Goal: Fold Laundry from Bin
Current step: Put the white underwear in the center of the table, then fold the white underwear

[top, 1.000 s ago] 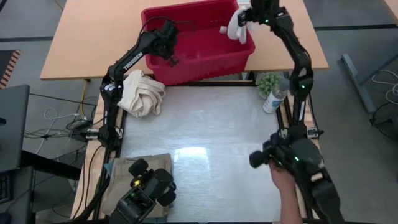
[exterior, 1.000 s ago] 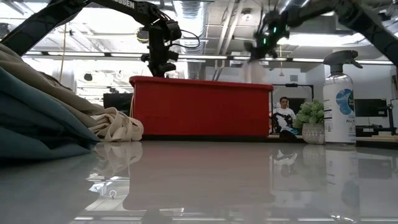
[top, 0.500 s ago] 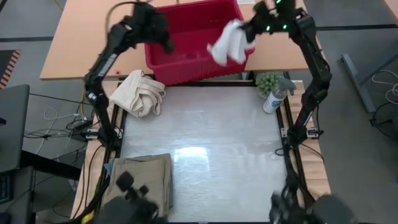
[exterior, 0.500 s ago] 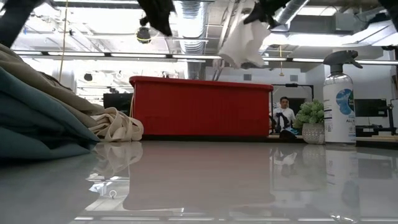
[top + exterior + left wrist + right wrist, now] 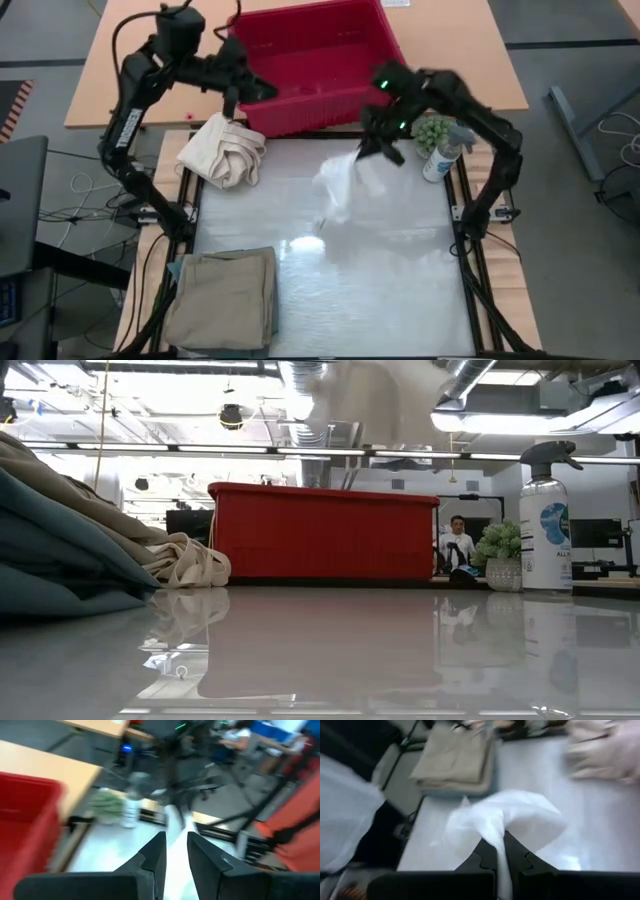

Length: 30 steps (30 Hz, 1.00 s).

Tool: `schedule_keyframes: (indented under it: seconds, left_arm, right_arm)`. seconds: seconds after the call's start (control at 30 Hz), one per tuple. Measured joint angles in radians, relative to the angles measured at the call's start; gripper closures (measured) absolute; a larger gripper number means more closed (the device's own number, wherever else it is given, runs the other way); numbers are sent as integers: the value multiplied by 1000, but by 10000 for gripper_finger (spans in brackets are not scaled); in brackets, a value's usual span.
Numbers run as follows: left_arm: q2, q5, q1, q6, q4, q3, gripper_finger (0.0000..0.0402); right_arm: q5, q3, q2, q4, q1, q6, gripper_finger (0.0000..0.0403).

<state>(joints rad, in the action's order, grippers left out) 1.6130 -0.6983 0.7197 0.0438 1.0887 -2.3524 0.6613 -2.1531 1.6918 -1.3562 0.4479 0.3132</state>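
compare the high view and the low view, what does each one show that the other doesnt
Only the high view shows both arms: the right gripper shut on the small white cloth over the table, the left gripper by the red bin's corner, and the folded khaki trousers. Only the low view shows a seated person in the room behind. Both show the bin, cream canvas bundle, spray bottle and small plant.

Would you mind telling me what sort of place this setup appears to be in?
Probably an open office or lab workspace: bare ceiling ducts with strip lights run overhead, a seated person works at desks behind the red bin, and a spray bottle stands on the table.
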Motion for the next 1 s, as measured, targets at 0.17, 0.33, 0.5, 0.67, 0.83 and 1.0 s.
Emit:
schedule_keyframes:
  seconds: [0.17,0.33,0.5,0.67,0.83,1.0]
  left_arm:
    - [-42,13,-187,72,27,0,333]
    - [-60,119,-440,116,35,0,333]
    - [-58,257,-643,107,39,0,333]
    - [-58,284,-796,197,29,0,333]
    - [-69,484,-1010,219,57,0,333]
    - [-48,709,-1191,215,111,2,333]
  right_arm:
    - [80,119,4,57,-167,-25,378]
    - [49,237,11,74,-310,-101,336]
    - [-30,345,27,205,-423,-184,237]
    - [-6,326,31,266,-479,-348,160]
    - [-69,286,-19,61,-565,-460,150]
    - [-376,359,-73,-6,-773,-463,160]
